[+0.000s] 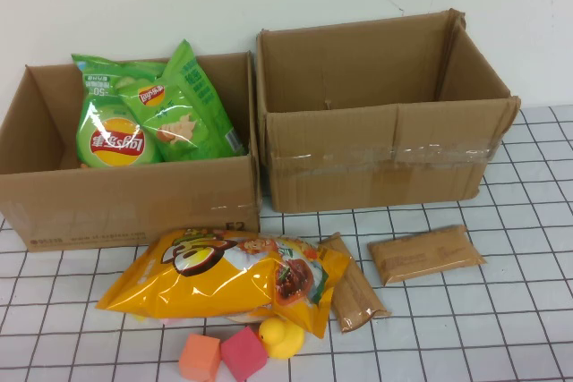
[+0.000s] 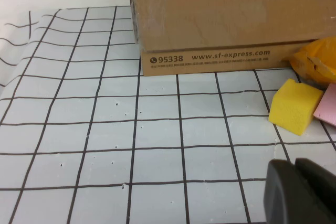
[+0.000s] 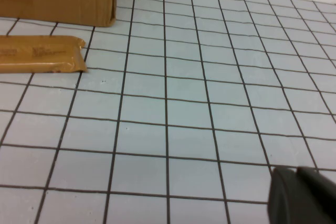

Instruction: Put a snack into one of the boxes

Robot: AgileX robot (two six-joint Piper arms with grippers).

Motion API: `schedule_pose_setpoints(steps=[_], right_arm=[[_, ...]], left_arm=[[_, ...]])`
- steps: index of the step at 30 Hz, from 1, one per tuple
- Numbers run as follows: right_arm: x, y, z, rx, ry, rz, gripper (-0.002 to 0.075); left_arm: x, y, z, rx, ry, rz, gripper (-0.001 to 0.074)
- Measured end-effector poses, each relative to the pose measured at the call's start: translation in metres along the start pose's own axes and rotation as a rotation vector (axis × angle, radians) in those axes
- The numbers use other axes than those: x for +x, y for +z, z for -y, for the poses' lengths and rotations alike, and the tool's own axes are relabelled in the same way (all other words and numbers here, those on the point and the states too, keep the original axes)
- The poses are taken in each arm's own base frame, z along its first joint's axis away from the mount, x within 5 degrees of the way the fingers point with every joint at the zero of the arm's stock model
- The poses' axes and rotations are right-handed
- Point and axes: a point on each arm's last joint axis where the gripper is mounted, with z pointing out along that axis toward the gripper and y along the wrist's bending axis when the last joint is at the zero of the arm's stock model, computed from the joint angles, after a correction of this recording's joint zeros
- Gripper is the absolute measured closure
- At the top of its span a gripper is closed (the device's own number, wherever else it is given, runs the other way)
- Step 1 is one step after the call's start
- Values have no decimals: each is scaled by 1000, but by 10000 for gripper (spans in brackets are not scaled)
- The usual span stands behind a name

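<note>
High view shows neither arm; both wrist views place the left gripper [image 2: 299, 192] and right gripper [image 3: 302, 195] shut, empty, low over the table. The yellow chip bag [image 1: 224, 275] lies before the left box [image 1: 125, 203]; grasping its middle seems wisest.

- The orange cube [image 1: 199, 358] is cut by the high view's lower edge.
- Beneath the yellow chip bag [image 1: 224, 279], a pale object shows, perhaps another toy.
- The left gripper [image 2: 302, 192] and right gripper [image 3: 303, 195] show only dark corners.
</note>
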Motion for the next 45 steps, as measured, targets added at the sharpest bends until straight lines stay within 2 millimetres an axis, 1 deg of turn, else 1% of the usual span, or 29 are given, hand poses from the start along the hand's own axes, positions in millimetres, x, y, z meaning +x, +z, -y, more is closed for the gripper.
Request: schedule_pose_setpoints(steps=[41, 45], right_arm=[[0, 0, 0, 0, 0, 0, 729], [-2, 0, 0, 3, -4, 17, 729]], left_arm=[[0, 0, 0, 0, 0, 0, 736], [-1, 0, 0, -1, 0, 20, 736]])
